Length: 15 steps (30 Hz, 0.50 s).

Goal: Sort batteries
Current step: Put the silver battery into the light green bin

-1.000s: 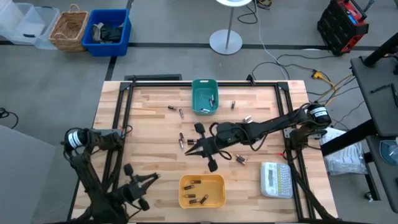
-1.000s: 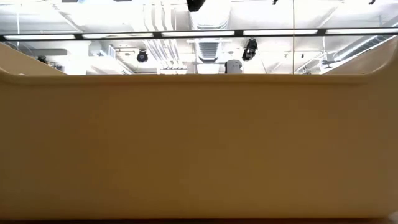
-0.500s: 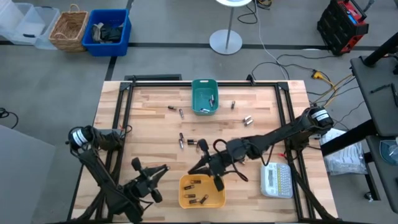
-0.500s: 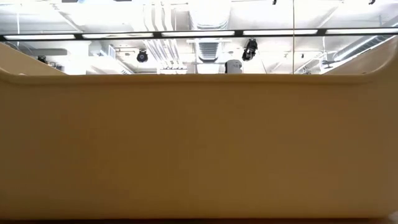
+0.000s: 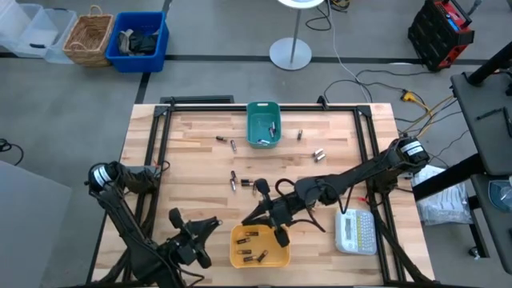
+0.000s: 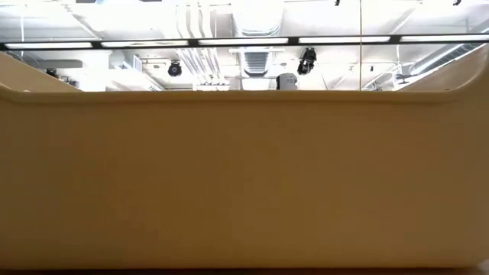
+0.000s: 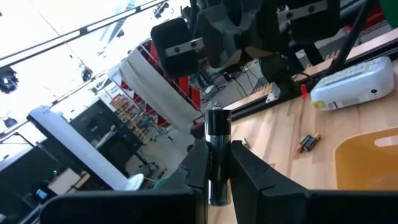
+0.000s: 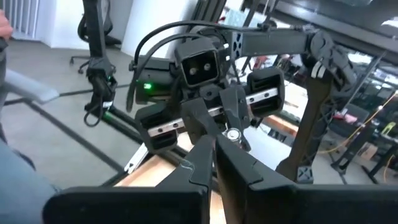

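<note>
My left gripper [image 5: 211, 225] hovers near the table's front edge, just left of the yellow bin [image 5: 282, 258], and is shut on one dark and silvery battery [image 7: 217, 132]. My right gripper [image 5: 247, 218] is at the bin's far left corner, shut, and points at the left gripper. I see nothing between its fingers [image 8: 204, 163]. That view shows the held battery's round end [image 8: 233, 134]. Several batteries [image 5: 254, 256] lie in the yellow bin. Others are in the teal bin [image 5: 253, 128]. Loose batteries [image 5: 233, 180] lie on the wood. My left gripper pinches the battery by its long sides [image 7: 217, 173] between the two fingers. The battery lies along the fingers, and its silvery end sticks out past the tips. The fingers come about level from the table's left. The battery is clear of the table.
A white label maker [image 5: 355, 231] lies at the near right. More loose batteries [image 5: 318, 154] lie by the teal bin [image 5: 233, 145], and two lie beside the yellow bin. The yellow bin's wall [image 6: 244, 176] fills the low view.
My right gripper has moved from the table's middle toward the near edge, to the yellow bin's far side. My left gripper has moved toward the table's right, up to the bin's left side.
</note>
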Each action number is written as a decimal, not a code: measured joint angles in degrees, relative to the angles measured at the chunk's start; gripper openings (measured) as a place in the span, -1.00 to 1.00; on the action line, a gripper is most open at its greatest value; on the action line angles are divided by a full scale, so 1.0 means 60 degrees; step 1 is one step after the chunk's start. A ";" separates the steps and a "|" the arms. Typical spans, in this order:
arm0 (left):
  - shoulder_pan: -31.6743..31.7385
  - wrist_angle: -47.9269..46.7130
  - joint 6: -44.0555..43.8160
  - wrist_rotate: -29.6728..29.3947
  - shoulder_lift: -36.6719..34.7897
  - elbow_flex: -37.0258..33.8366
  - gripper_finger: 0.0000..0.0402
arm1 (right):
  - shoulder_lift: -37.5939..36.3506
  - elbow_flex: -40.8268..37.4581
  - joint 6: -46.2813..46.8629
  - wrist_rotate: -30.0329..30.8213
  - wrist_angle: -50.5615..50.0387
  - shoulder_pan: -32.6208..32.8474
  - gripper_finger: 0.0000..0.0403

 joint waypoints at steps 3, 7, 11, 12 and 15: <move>0.0109 0.0087 0.0579 0.0000 0.0070 0.0427 -0.92 | 0.0116 0.0005 -0.0107 -0.0004 0.0360 0.0001 -0.94; 0.0201 0.0141 0.1548 0.0030 0.0390 0.1198 -0.92 | 0.0331 -0.0003 -0.0473 0.0016 0.0755 0.0037 -0.94; 0.0231 0.0136 0.2284 0.0101 0.0529 0.1747 -0.92 | 0.0536 0.0013 -0.0991 0.0142 0.1176 0.0103 -0.94; 0.0231 0.0124 0.2448 0.0185 0.0561 0.1836 -0.92 | 0.0581 0.0062 -0.1120 0.0146 0.1190 0.0105 -0.94; 0.0234 0.0122 0.2762 0.0360 0.0602 0.1982 -0.92 | 0.0700 0.0194 -0.1339 0.0145 0.1123 0.0125 -0.94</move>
